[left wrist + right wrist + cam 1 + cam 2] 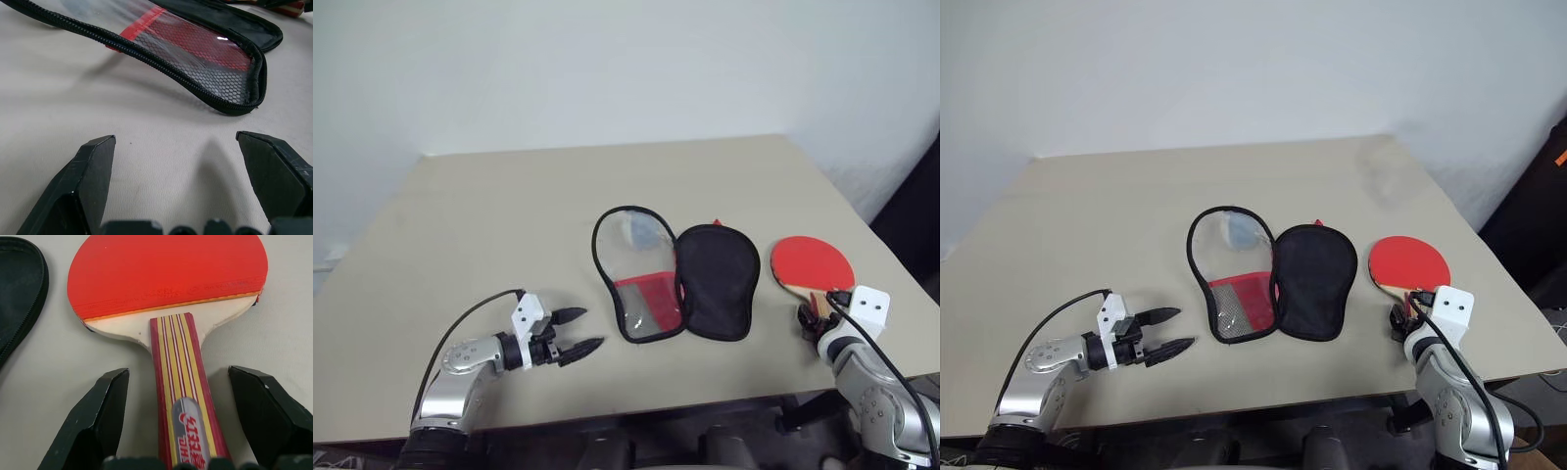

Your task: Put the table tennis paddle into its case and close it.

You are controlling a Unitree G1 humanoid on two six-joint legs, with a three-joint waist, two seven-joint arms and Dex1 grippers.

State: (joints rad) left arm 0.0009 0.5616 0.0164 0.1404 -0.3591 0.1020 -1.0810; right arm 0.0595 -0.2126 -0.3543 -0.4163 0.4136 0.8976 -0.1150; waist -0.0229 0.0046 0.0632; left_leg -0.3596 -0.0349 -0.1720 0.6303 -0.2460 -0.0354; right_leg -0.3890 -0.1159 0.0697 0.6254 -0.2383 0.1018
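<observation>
Here the case lies unzipped between both spread end effectors, right straddling the paddle handle.

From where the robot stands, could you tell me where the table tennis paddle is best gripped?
By its handle, from the robot's near side: the table tennis paddle lies flat, handle pointing toward the right gripper, whose open fingers already straddle it.
</observation>
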